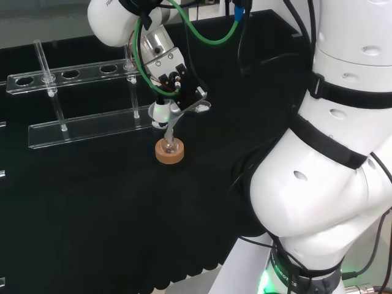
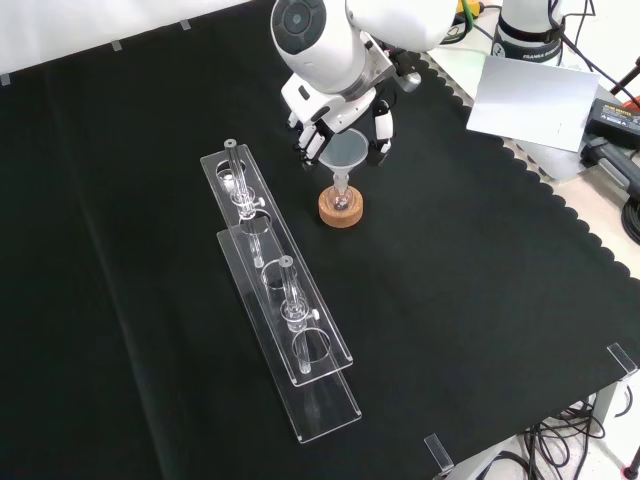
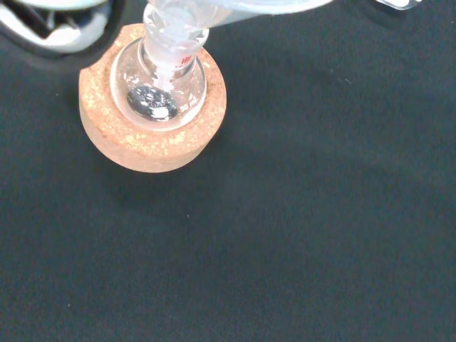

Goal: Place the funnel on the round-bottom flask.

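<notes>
A small clear round-bottom flask (image 2: 341, 201) sits upright in a cork ring stand (image 2: 341, 212) on the black cloth. A clear funnel (image 2: 346, 154) stands over it, slightly tilted, with its stem inside the flask's neck. The hand (image 2: 330, 108) comes from above, with its fingers (image 2: 312, 141) and thumb curled round the funnel's bowl. In the head view the hand (image 1: 177, 84) holds the funnel (image 1: 162, 114) just above the flask (image 1: 170, 147) and cork ring (image 1: 169, 155). The wrist view shows the funnel stem (image 3: 173, 32) entering the flask (image 3: 158, 92) on the cork ring (image 3: 149, 146).
A long clear two-tier rack stands to the left of the flask in the front view, and behind it in the head view (image 1: 92, 125). The cloth's scalloped edge (image 2: 530, 190) runs along the right in the front view.
</notes>
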Controlling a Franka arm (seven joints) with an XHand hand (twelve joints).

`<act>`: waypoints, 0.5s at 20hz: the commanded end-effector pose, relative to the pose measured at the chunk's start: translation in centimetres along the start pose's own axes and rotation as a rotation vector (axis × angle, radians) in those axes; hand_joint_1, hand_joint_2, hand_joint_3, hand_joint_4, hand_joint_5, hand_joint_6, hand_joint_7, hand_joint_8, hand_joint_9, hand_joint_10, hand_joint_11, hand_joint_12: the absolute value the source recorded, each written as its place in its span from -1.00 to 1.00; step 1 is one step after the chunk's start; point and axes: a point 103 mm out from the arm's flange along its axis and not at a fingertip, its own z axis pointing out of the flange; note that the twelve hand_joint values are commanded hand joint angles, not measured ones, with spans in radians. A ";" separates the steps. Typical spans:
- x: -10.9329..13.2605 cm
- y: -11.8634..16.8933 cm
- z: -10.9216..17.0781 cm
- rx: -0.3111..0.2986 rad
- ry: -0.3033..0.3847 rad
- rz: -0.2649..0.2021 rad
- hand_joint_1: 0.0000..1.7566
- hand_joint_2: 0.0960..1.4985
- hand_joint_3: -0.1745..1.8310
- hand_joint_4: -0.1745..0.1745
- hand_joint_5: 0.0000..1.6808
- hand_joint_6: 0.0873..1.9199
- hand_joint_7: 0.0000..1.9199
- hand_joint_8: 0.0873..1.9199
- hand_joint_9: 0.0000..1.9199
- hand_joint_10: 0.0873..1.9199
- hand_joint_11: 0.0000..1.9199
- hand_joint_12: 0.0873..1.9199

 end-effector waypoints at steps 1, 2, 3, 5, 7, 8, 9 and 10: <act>0.0 0.0 0.1 0.006 0.005 -0.006 0.03 -0.19 -0.20 0.02 -0.29 -0.54 -0.27 -0.35 0.12 -0.63 -0.36 0.30; 0.0 0.0 0.1 0.013 0.007 -0.010 0.02 -0.20 -0.20 0.00 -0.32 -0.55 -0.28 -0.35 0.11 -0.63 -0.36 0.30; 0.1 0.0 0.1 0.024 0.007 -0.010 0.02 -0.21 -0.20 -0.02 -0.34 -0.57 -0.30 -0.35 0.09 -0.62 -0.37 0.30; 0.2 0.0 0.2 0.039 0.007 -0.009 0.01 -0.22 -0.20 -0.04 -0.38 -0.58 -0.33 -0.33 0.07 -0.61 -0.39 0.31; 0.2 0.0 0.3 0.045 0.004 -0.007 0.00 -0.25 -0.20 -0.06 -0.43 -0.63 -0.37 -0.31 0.03 -0.59 -0.42 0.33; 0.2 0.0 0.3 0.050 0.003 -0.006 0.00 -0.26 -0.20 -0.07 -0.45 -0.65 -0.39 -0.30 0.01 -0.57 -0.43 0.34; 0.1 0.0 0.3 0.055 0.009 -0.008 0.00 -0.27 -0.20 -0.08 -0.46 -0.66 -0.40 -0.30 0.00 -0.57 -0.44 0.34; 0.2 0.0 0.3 0.061 0.010 -0.010 0.00 -0.28 -0.20 -0.08 -0.47 -0.67 -0.41 -0.30 -0.01 -0.56 -0.44 0.34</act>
